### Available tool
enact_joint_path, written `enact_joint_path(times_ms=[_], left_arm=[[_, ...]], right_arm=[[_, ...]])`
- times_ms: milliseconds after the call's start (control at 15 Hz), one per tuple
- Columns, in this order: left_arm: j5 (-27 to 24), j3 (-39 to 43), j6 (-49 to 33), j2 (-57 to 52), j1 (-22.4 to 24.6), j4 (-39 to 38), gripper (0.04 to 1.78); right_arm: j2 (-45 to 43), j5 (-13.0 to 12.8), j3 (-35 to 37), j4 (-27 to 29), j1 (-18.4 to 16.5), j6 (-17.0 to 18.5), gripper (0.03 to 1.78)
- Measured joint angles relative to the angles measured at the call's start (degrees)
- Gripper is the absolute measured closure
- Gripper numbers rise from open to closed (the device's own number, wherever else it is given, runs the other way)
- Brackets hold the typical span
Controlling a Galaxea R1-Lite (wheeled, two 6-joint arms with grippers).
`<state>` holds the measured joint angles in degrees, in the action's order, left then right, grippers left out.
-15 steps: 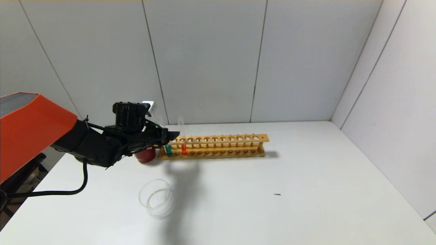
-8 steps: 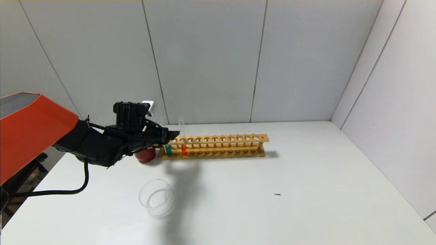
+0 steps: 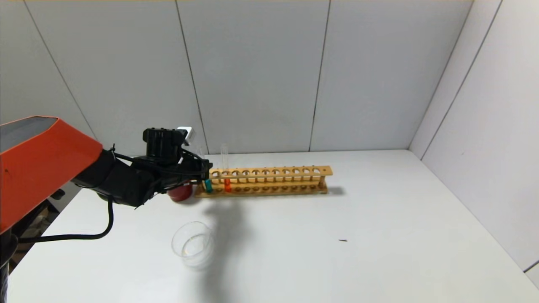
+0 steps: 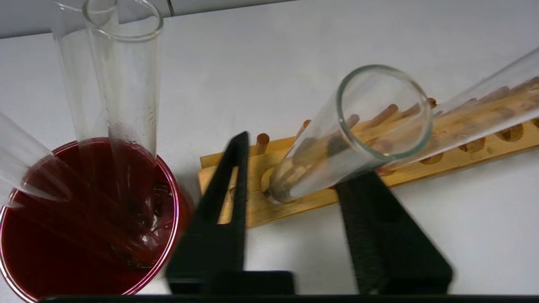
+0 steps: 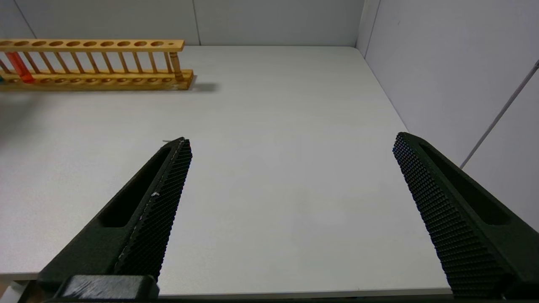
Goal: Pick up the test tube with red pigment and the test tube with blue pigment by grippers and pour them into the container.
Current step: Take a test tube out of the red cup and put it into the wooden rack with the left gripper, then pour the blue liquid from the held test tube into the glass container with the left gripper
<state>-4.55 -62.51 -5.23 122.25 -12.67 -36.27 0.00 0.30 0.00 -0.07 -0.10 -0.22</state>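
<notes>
Left gripper (image 3: 205, 171) sits at the left end of the wooden rack (image 3: 269, 181), toward the back of the white table (image 3: 337, 235). Its jaws are closing on the tube between them; no grip yet.

That tube is the blue tube (image 3: 207, 185), standing in the end slot of the rack, teal liquid at its bottom. In the left wrist view its open mouth (image 4: 383, 111) shows between the two black fingers (image 4: 229, 202), with the tube leaning as seen from there. Blue liquid is not visible in that view.

The red tube (image 3: 227, 183) stands upright two slots along from the blue one, orange-red liquid low in it. It also shows at the edge of the right wrist view (image 5: 19, 67).

A dark red cup (image 3: 180, 191) stands just off the left end of the rack, partly behind the gripper. The wrist view shows clear tubes (image 4: 122, 84) leaning inside it.

The glass dish (image 3: 193, 244) sits on the table nearer the robot, well apart from the rack, with nothing coloured in it.

Right gripper (image 5: 290, 155) hangs over bare table on the right side, jaws wide apart, holding nothing. It is not seen from the head camera.

A small dark speck (image 3: 343, 240) lies on the table right of the dish.
</notes>
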Motion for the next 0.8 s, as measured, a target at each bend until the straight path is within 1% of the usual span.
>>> enact_joint_path(times_ms=[67,133,200,600,800], left_arm=[[-0.02,-0.02,0.0,0.18,0.0,0.02,1.37],[0.01,-0.07,0.05,0.3,0.0,-0.02,1.47],[0.04,-0.09,0.06,0.38,0.05,-0.06,1.5],[0.11,-0.07,0.3,0.13,-0.01,0.11,1.51],[0.06,-0.49,0.49,-1.71,-0.1,0.88,1.51]], right_arm=[[0.0,0.0,0.0,0.0,0.0,0.0,0.06],[0.0,0.0,0.0,0.0,0.0,0.0,0.06],[0.0,0.0,0.0,0.0,0.0,-0.02,0.06],[0.0,0.0,0.0,0.0,0.0,0.0,0.06],[0.0,0.0,0.0,0.02,0.0,-0.02,0.06]])
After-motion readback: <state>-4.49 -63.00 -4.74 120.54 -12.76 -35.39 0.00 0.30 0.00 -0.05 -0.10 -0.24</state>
